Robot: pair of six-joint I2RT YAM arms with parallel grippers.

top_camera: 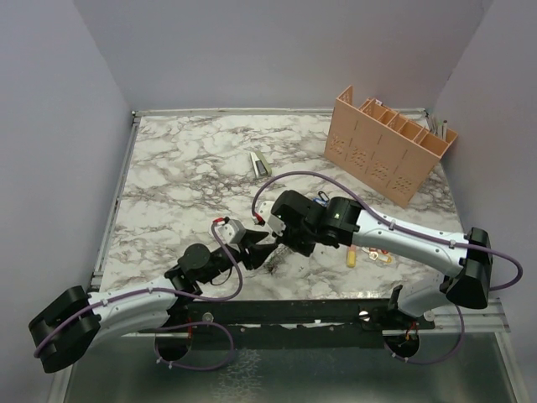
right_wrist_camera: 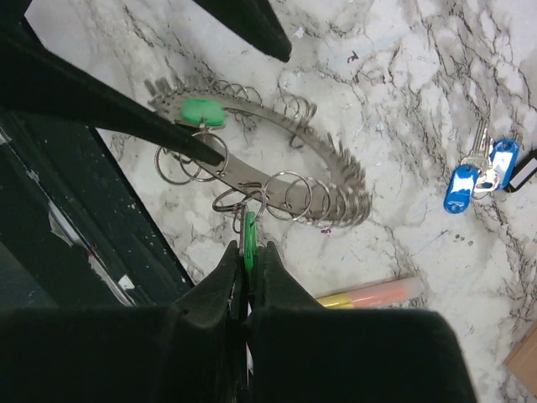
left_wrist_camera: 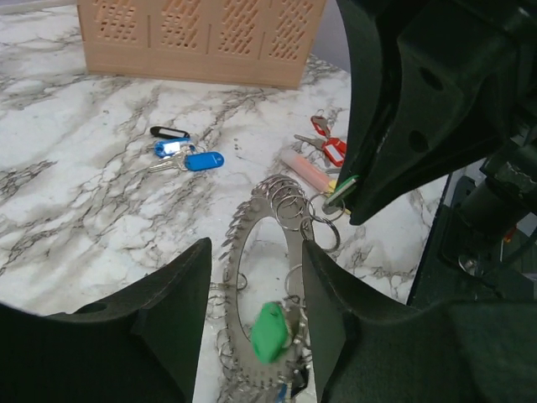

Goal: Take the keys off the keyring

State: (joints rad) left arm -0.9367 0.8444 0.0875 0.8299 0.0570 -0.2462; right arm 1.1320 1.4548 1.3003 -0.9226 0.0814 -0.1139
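Well, R pincer [right_wrist_camera: 247, 252] nips key [right_wrist_camera: 249, 227] nr table [top_camera: 185, 168] edge.

Pale lavender walls [top_camera: 252, 50] on three sides, white grey-veined marble tabletop [top_camera: 185, 185], even soft light

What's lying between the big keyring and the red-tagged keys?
A pink-and-yellow tube lies on the marble between the keyring and the red-tagged keys, clearest in the left wrist view.

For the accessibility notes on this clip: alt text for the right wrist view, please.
The right gripper pinches a green key attached to the big metal keyring, with the marble table behind. Blue keys lie apart at the right.
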